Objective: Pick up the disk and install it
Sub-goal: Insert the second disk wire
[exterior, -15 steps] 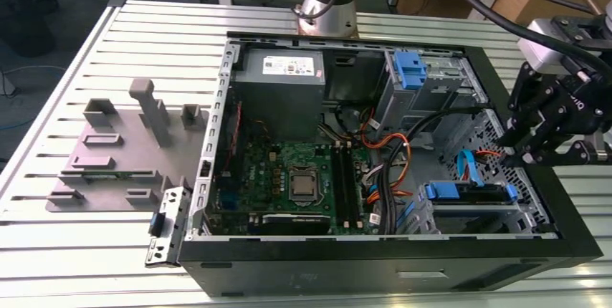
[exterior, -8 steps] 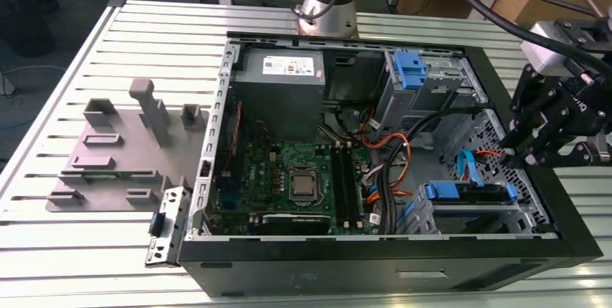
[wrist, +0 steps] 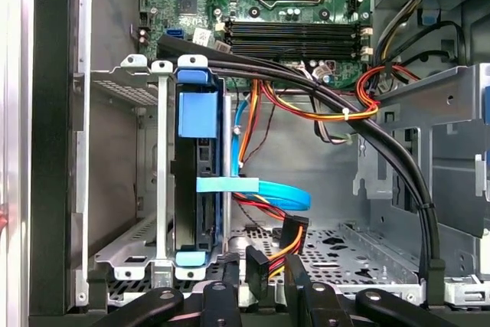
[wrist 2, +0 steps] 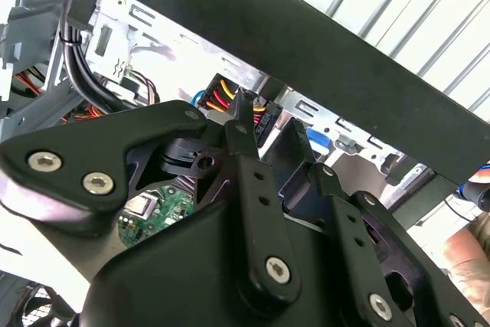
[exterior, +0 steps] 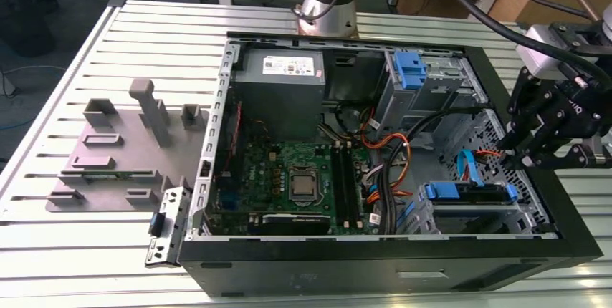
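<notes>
The disk (wrist: 197, 181) stands on edge inside the metal drive cage (wrist: 126, 97) of the open computer case, its blue handle and rails showing in the first wrist view. In the exterior view the disk's blue handle (exterior: 469, 192) sits in the cage at the case's near corner, on the exterior view's right. My gripper (exterior: 540, 156) hangs above the case's wall on that side, apart from the disk. Its fingertips (wrist: 256, 269) stand a narrow gap apart with nothing between them.
The case (exterior: 383, 268) lies open on a slatted table. Inside are the motherboard (exterior: 287, 172), a grey power-supply box (exterior: 280, 68), an upright blue latch (exterior: 408, 68) and loose cables (wrist: 321, 105). A grey fixture (exterior: 125, 150) sits on the exterior view's left. A person's hand (wrist 2: 468, 244) is outside the case.
</notes>
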Controlling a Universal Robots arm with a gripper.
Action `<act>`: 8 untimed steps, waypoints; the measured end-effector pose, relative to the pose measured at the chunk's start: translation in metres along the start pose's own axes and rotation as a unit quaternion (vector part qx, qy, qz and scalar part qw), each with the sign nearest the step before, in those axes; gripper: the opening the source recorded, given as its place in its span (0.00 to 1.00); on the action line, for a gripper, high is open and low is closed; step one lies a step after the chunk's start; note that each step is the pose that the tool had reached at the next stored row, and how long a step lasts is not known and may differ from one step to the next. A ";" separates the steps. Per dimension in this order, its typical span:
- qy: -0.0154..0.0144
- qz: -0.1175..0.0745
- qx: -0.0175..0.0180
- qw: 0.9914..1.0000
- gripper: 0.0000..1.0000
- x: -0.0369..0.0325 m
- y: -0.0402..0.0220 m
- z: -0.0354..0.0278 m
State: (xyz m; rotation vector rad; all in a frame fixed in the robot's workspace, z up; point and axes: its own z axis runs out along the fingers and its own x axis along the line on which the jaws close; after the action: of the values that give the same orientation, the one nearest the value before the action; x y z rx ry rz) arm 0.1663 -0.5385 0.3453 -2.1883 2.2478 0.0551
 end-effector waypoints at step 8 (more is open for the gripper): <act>0.000 0.000 0.000 1.000 0.37 0.0000 0.0020 0.0000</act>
State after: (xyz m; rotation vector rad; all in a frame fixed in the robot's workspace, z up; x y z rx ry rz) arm 0.1643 -0.5385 0.3454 -2.1884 2.2482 0.0545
